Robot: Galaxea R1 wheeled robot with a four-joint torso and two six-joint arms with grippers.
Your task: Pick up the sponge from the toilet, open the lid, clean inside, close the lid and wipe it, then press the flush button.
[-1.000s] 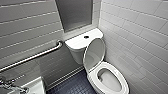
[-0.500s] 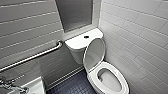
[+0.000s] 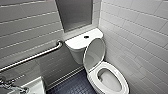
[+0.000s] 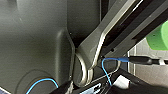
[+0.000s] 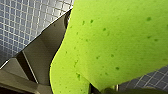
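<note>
Hanging above the floor tiles (image 5: 25, 25), the sponge (image 5: 112, 42) looks clamped in the right claw (image 5: 100, 86); the toilet (image 3: 82, 43) has its lid (image 3: 94, 53) raised, leaving the bowl (image 3: 110, 81) open for cleaning

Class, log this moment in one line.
white oval plastic lid: raised | white ring seat: down | bright green flat sponge: lifted, close to right wrist camera

Head cam sits up high, tilted forward and down at the toilet (image 3: 107, 75) in the tiled corner, a fair way off. Left wrist cam is jammed against the robot's own dark parts, with the sponge (image 4: 158, 37) at the edge. Right wrist cam is almost touching that same sponge (image 5: 112, 42), facing the small-tiled floor (image 5: 25, 25).
</note>
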